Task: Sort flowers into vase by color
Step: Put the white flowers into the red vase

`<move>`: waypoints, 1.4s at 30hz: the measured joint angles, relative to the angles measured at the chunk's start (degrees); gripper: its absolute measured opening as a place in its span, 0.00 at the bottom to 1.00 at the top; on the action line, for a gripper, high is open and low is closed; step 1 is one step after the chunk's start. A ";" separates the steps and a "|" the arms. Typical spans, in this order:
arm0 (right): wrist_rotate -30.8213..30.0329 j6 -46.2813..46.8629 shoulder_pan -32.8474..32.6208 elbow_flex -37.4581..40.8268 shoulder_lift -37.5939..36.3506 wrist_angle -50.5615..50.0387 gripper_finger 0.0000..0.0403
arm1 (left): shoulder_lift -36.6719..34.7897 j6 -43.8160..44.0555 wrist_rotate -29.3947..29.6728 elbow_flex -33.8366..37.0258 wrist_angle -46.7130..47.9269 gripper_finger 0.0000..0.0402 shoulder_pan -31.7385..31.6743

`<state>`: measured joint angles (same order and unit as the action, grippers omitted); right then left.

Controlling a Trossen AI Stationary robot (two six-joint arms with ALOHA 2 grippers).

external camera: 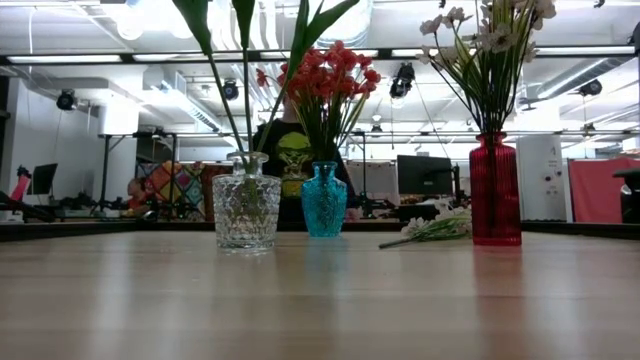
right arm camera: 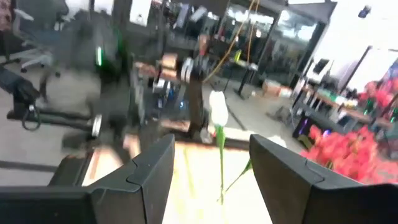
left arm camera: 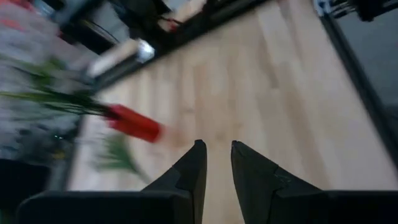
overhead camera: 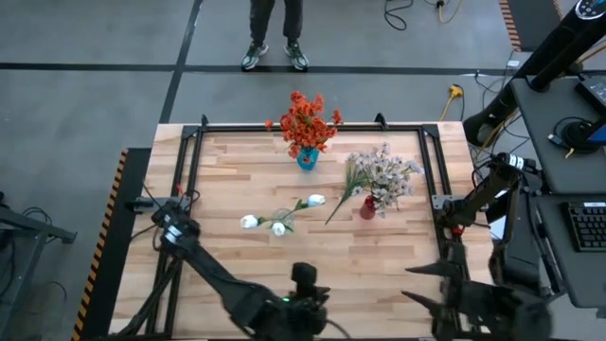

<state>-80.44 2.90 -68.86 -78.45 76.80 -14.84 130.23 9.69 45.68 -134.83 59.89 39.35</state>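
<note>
Jaws narrowly parted, wedge-shaped, over planked wooden table

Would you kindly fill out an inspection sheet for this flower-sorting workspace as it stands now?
Surface: wooden table, black frame around it.
Job's things: orange-red flowers in teal vase; pink-white flowers in red vase; white tulips in clear glass vase; one pale spray lying beside the red vase.
Clutter: nothing seen.
Grippers: left gripper narrowly parted, holding nothing; right gripper open, empty.
Cables: cords on floor.
Surroundings: person standing beyond the table; desk with keyboard.
</note>
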 joint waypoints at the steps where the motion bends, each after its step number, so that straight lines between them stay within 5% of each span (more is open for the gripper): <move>1: 1.46 4.87 0.90 0.11 0.03 -4.09 0.50 | -1.36 -0.99 1.54 0.26 1.26 0.15 0.43; 7: 10.65 32.40 7.43 1.27 0.47 -24.28 0.50 | -8.08 -7.51 4.77 0.71 5.76 0.14 2.92; 15: 14.60 46.28 12.29 7.11 1.91 -25.94 0.50 | -16.30 -8.78 4.84 10.40 8.75 0.14 3.12; 29: 22.80 67.72 20.58 17.90 7.71 -17.71 0.50 | -42.78 -9.26 3.31 55.14 -37.89 0.14 3.45; 33: 23.91 67.75 23.81 18.84 11.77 -11.65 0.50 | -47.44 -10.90 3.42 61.35 -48.02 0.14 3.41; 42: 23.95 77.98 27.75 15.13 22.09 -10.39 0.50 | -55.04 -10.26 3.32 66.44 -47.69 0.14 3.45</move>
<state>-56.50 80.87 -41.11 -63.32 98.90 -25.23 75.19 -0.57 49.00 -68.38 12.20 42.80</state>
